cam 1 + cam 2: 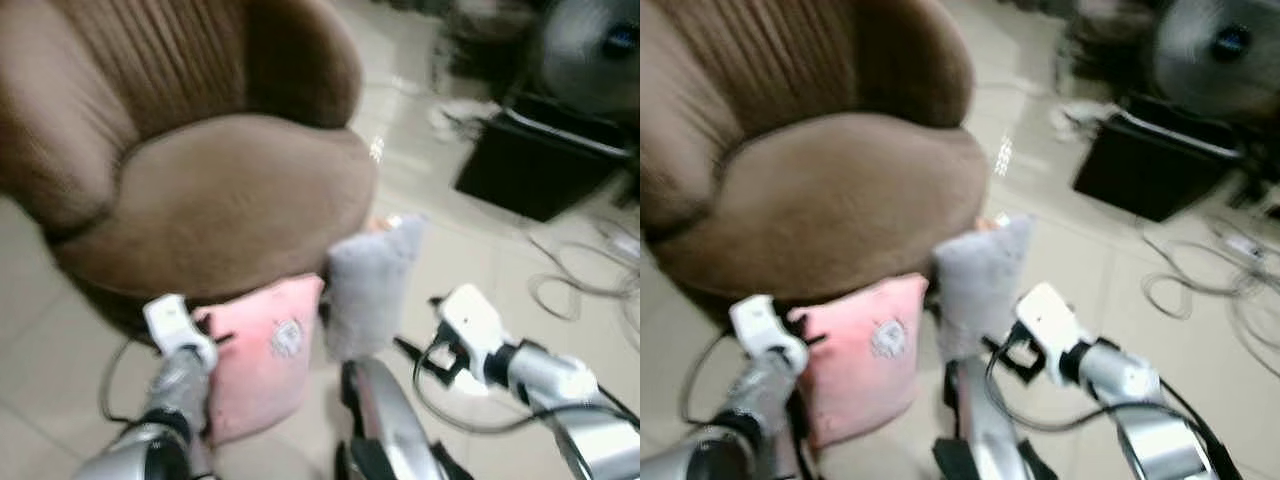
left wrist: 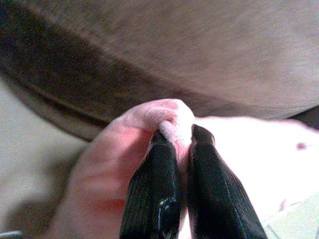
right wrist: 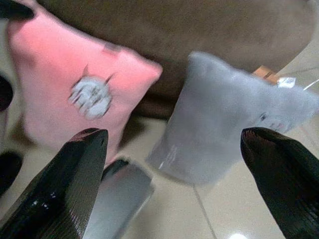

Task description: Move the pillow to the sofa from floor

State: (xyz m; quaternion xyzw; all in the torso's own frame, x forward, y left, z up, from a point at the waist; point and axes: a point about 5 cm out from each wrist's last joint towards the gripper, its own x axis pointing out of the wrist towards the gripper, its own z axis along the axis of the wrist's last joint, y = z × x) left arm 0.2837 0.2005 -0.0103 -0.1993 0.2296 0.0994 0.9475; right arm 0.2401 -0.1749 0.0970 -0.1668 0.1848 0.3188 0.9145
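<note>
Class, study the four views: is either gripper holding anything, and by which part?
The left gripper pinches the pink pillow by a fold at its top corner. The right gripper is open and holds nothing, facing the grey pillow.

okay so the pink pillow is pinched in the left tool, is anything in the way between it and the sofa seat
Nothing visible blocks it. The left tool is shut on the pink pillow, which stands against the brown sofa front. The grey pillow stands beside it, toward the robot's right, off the path.

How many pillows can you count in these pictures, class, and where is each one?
2. The pink pillow leans against the front of the brown sofa, its corner pinched by the left gripper. The grey pillow stands beside it, before the open right gripper. Others may be hidden.
</note>
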